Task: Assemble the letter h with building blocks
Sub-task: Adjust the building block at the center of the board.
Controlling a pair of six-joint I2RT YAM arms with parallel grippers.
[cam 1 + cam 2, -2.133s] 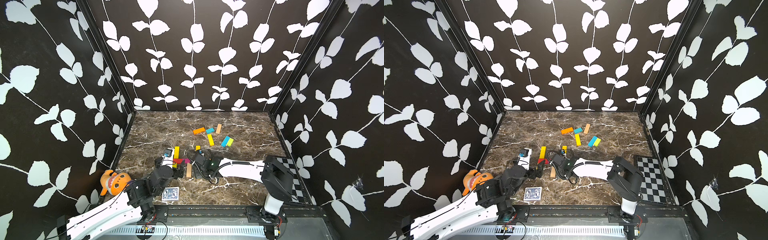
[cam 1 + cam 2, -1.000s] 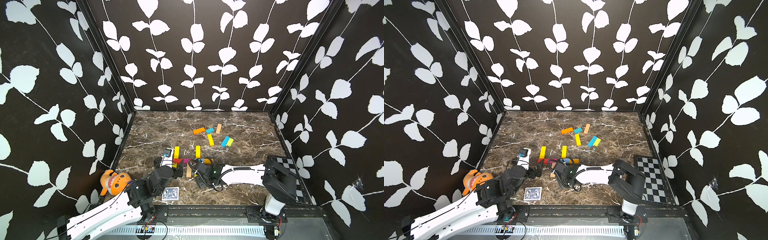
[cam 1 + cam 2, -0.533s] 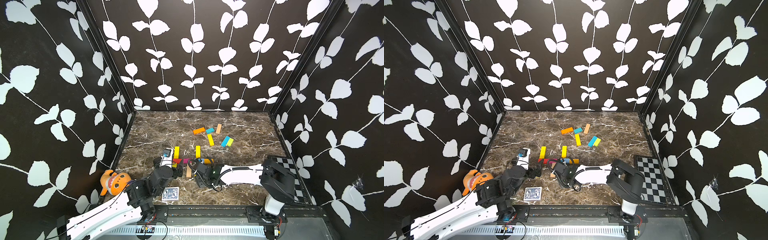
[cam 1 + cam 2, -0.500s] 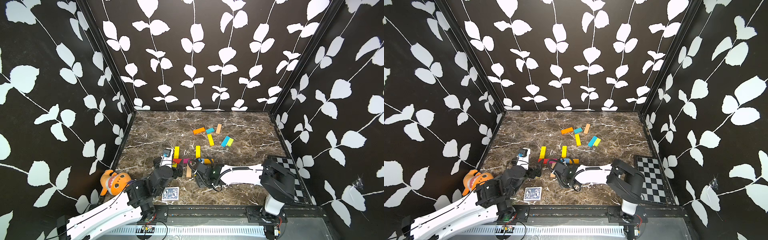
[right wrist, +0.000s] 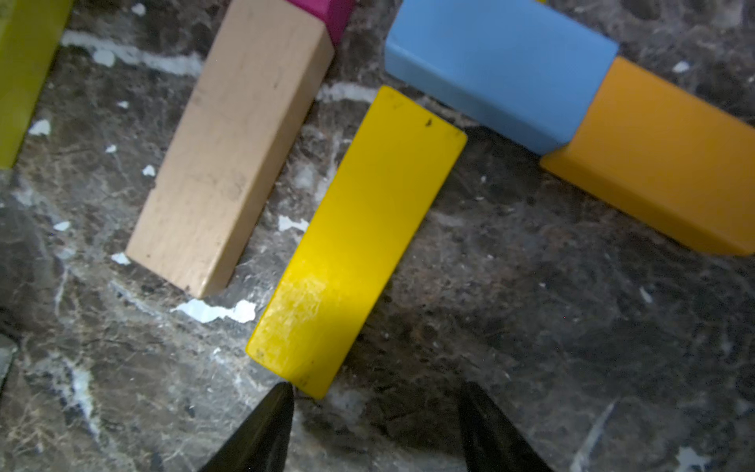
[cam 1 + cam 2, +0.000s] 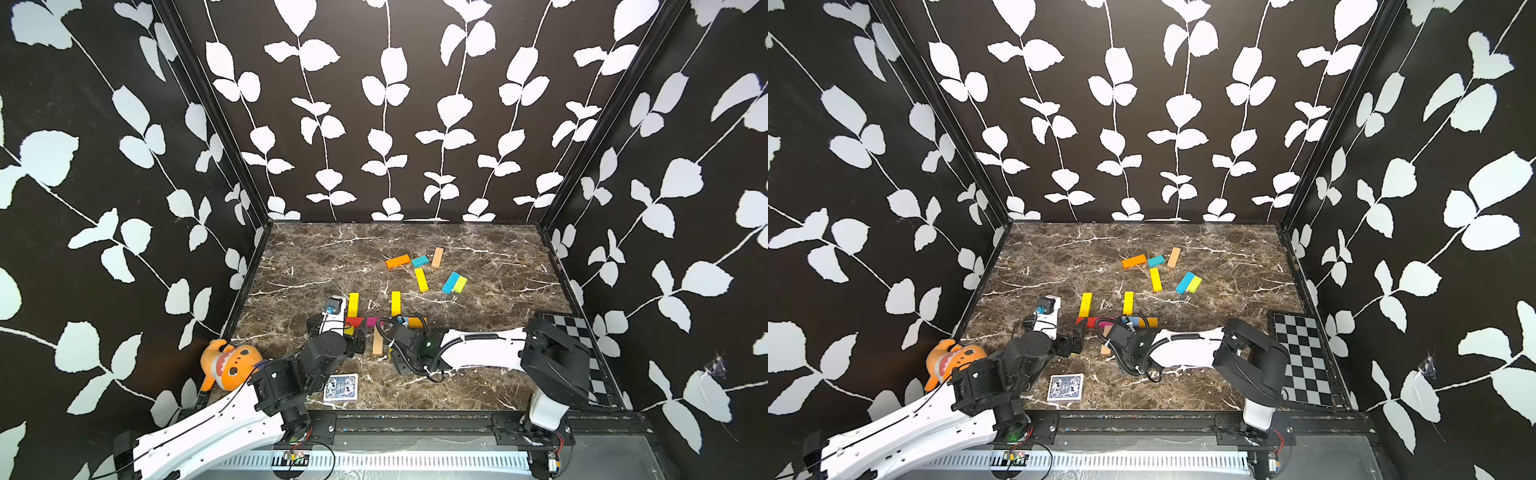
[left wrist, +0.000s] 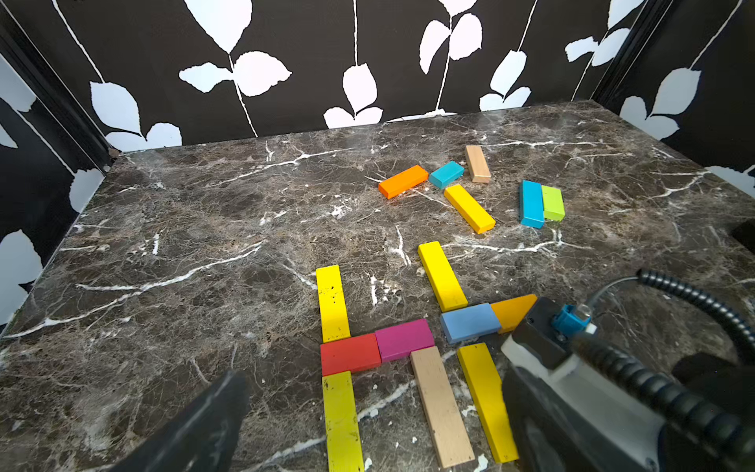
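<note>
My right jaws stand part-open and empty, low over the bench (image 6: 478, 386). One fingertip (image 5: 265, 429) is just beside the near corner of a loose yellow bar (image 5: 359, 241) lying ahead of them. The yellow bar's far end nears a light blue bar (image 5: 502, 69) that butts an orange bar (image 5: 662, 163). My left jaws gape wide, holding nothing, and the letter h (image 7: 351, 353) lies flat just ahead of them.

Black leaf-print walls (image 6: 374, 104); brown marble tabletop (image 6: 332, 257); checkerboard mat (image 6: 1304, 357) at side.

No legible text or markings
</note>
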